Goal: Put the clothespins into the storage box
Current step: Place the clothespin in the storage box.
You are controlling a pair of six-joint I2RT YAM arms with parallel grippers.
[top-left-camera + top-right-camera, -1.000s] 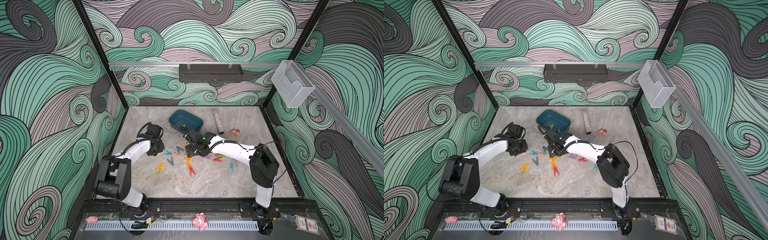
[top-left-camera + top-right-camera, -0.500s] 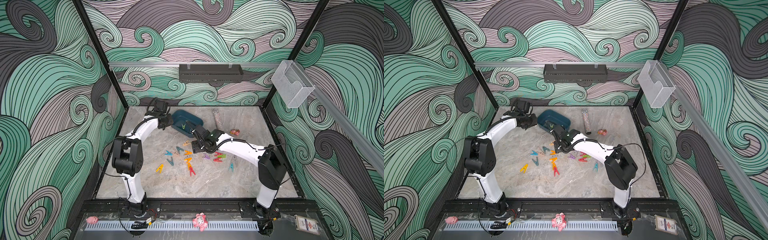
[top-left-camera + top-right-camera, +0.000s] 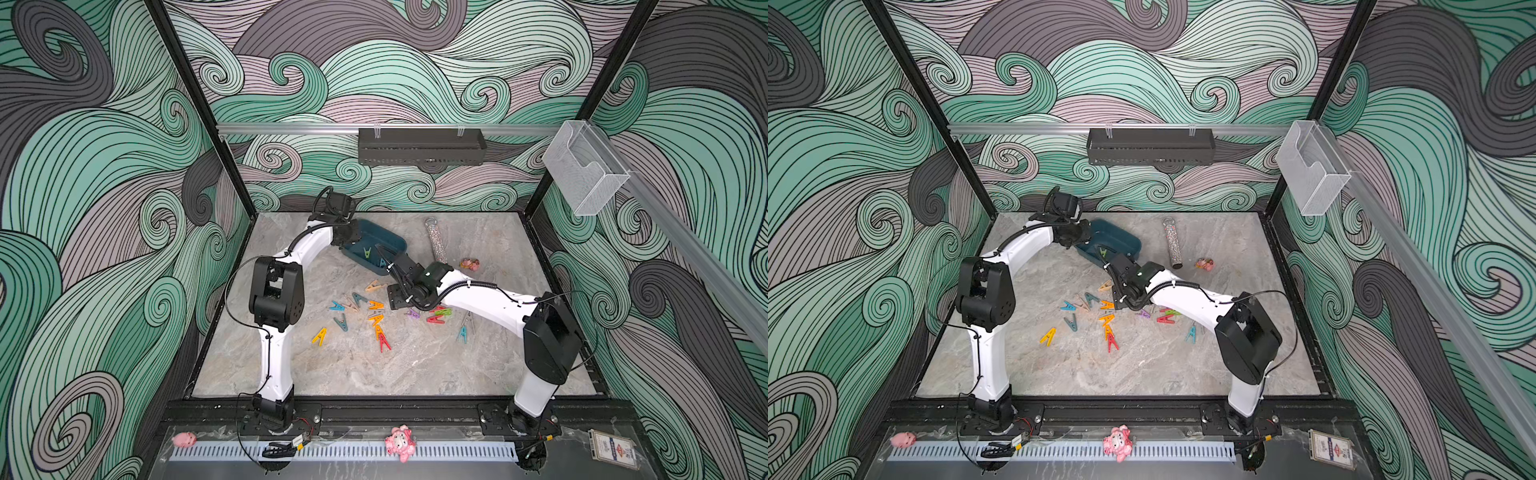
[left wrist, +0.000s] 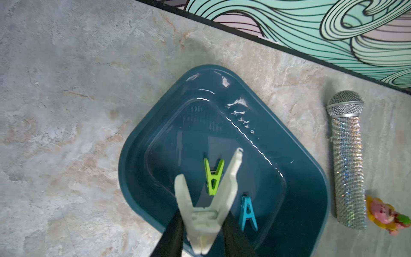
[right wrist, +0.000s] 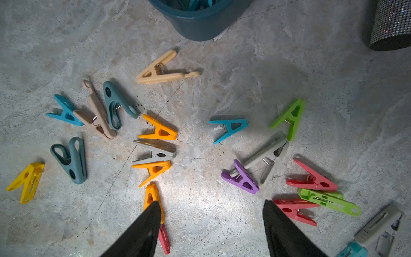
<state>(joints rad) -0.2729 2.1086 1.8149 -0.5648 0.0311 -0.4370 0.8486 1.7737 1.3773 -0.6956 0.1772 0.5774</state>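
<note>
Though clothespins (image 5: 159, 131) scatter — bare tabletop (image 5: 198, 178) between.

The left arm (image 3: 276, 365) and the right arm (image 3: 486, 301) have smooth white shells between boxy black joint housings. A thin black cable follows each. On the right arm a ribbed black hose (image 3: 478, 284) is fixed with white ties. The fingers (image 5: 138, 235) are black, wedge-shaped and finely ribbed. The black bases (image 3: 272, 411) sit at the 6 o'clock edge.
</note>
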